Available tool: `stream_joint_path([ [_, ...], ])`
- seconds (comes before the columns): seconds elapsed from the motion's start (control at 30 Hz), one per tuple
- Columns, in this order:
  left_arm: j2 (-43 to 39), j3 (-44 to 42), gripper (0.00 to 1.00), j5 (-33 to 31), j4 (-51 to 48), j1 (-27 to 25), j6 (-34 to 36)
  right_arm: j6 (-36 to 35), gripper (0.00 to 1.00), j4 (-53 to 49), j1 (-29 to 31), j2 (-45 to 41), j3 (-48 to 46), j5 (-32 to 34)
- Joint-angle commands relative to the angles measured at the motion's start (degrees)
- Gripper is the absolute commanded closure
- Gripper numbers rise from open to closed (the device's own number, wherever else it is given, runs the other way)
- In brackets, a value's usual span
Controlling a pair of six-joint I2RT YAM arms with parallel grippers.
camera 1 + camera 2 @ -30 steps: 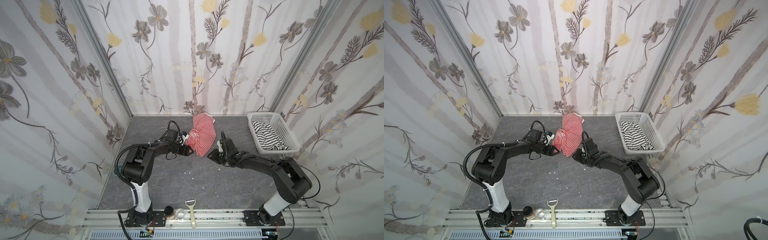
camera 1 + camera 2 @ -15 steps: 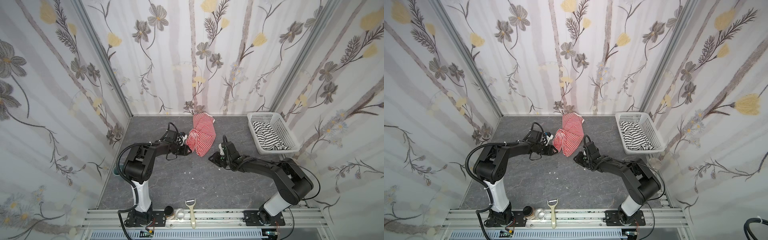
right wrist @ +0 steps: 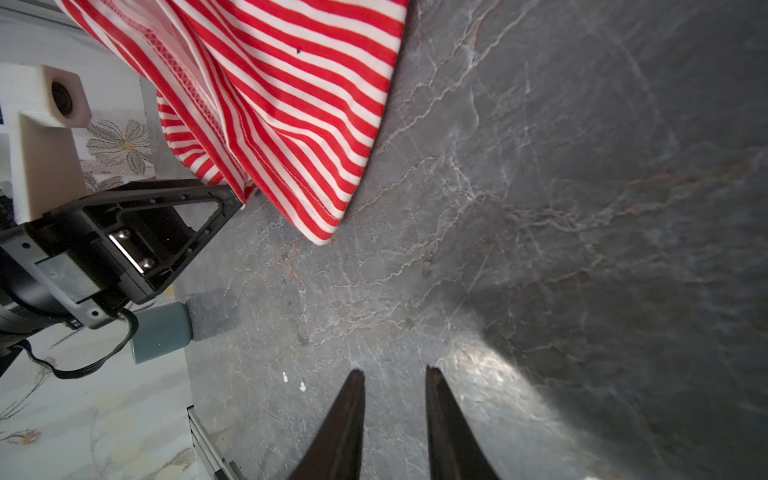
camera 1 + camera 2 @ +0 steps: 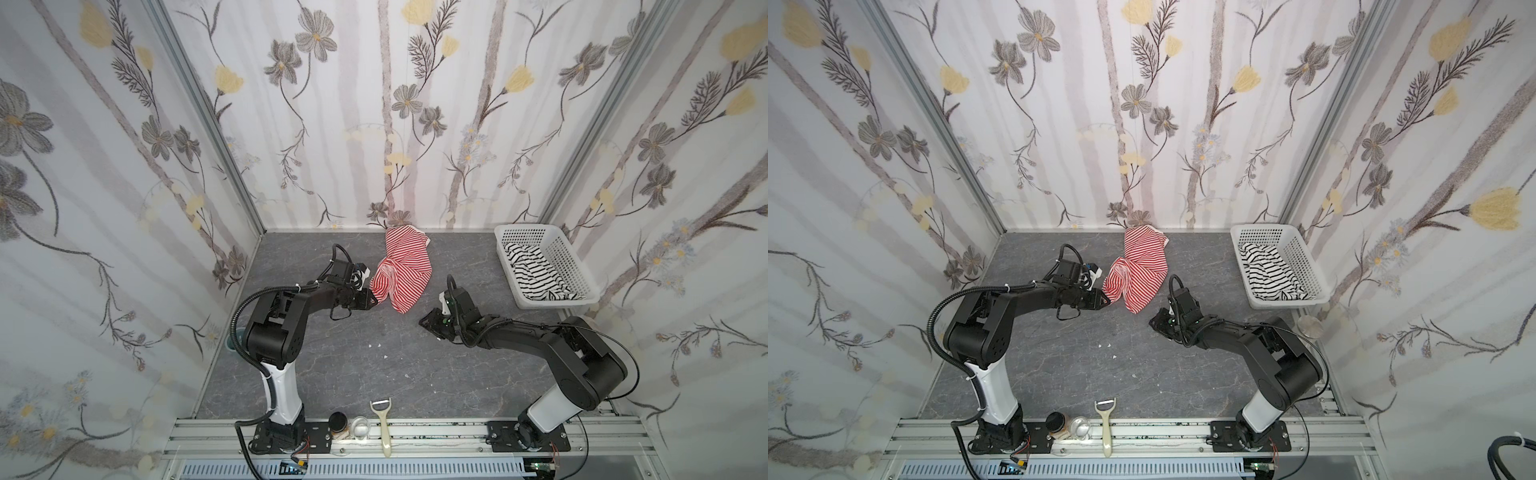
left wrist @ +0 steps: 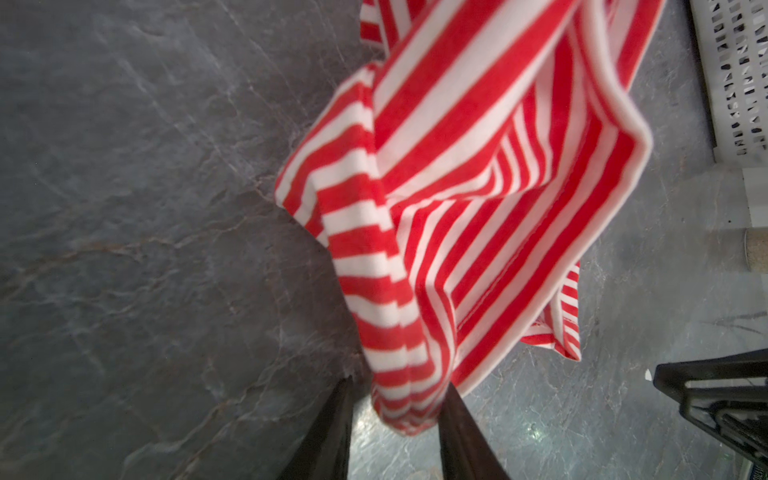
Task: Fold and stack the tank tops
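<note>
The red-and-white tank top (image 4: 401,270) (image 4: 1138,270) lies crumpled at the back middle of the grey table, reaching the back wall. My left gripper (image 4: 372,297) (image 4: 1106,301) is at its left edge. In the left wrist view the gripper (image 5: 400,382) has its jaws drawn in on a fold of that top (image 5: 457,187), with the cloth against one finger. My right gripper (image 4: 424,322) (image 4: 1152,323) hovers right of the top's near corner. It stands open (image 3: 395,370) over bare table with nothing between its fingers. The black-striped tank top (image 4: 536,276) (image 4: 1271,278) lies bunched in the basket.
A white perforated basket (image 4: 557,249) (image 4: 1296,249) stands at the back right. A peeler (image 4: 384,419), a dark-lidded jar (image 4: 338,422) and a glass (image 4: 360,426) sit by the front rail. A grey cup (image 3: 162,332) stands by the left wall. Papered walls close three sides.
My left gripper's jaws have come together on the red-and-white top. My right gripper has drawn back from the top, a little nearer the front.
</note>
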Motion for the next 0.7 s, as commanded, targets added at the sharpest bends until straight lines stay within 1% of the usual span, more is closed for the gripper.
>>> stream_joint_path([
  [0.0, 0.29, 0.51, 0.65, -0.16, 0.15, 0.09, -0.11, 1.13, 0.72, 3.34, -0.06, 0.07, -0.61, 0.03],
  [0.3, 1.56, 1.55, 0.66, -0.30, 0.28, 0.11, 0.06, 1.78, 0.72, 4.32, -0.07, -0.35, -1.88, 0.21],
  [0.37, 1.78, 1.78, 0.70, 0.01, 0.28, 0.09, 0.07, 1.76, 0.72, 4.41, -0.02, -0.26, -1.89, 0.21],
  [0.53, 1.33, 1.57, 0.71, 0.10, 0.28, 0.09, -0.02, 1.76, 0.72, 4.43, 0.04, -0.20, -1.96, 0.18],
  [0.63, 0.64, 1.17, 0.77, 0.45, 0.28, 0.08, 0.05, 1.85, 0.72, 4.68, 0.02, -0.14, -1.95, 0.06],
  [0.67, 0.34, 1.09, 0.81, 0.73, 0.27, 0.14, 0.17, 1.85, 0.72, 4.94, 0.02, -0.06, -1.90, -0.11],
])
